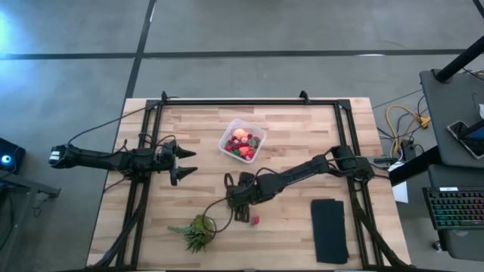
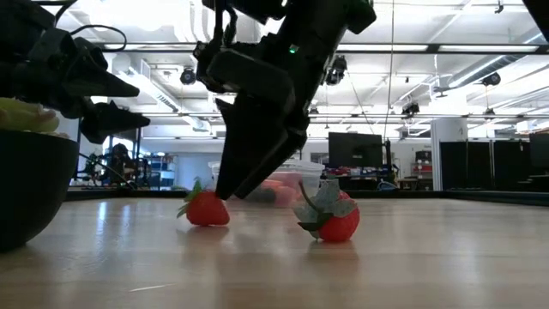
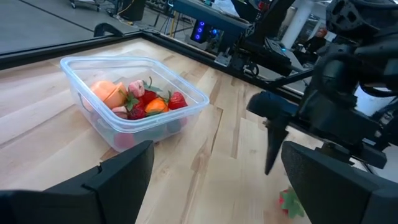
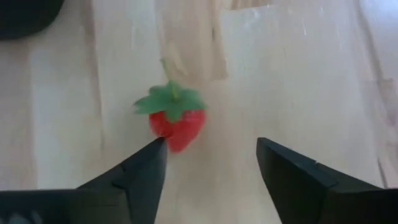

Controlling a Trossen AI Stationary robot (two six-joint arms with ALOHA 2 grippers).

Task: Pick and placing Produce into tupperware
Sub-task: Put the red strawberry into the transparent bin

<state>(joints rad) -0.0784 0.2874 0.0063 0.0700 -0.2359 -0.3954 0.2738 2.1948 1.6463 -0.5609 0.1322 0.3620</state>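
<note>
I had the right gripper [image 4: 211, 163] open and low over the table — a strawberry [image 4: 176, 121] lay just ahead, off-centre by one finger; left gripper [image 1: 184, 163] open, farther.

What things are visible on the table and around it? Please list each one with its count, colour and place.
tupperware: one, clear, far centre of the table; it holds red, orange and pink produce.
loose strawberries: two, red with green tops, on the bare wood near the right gripper; the second lies beside it.
leafy plant: one, green-brown, near edge, left of centre.
black pad: one, flat, near right part of the table.
table: one, light wood, with a black frame.
left gripper: open, waiting left of the tub.
right gripper: open, low over the table, one fingertip at a strawberry.
</note>
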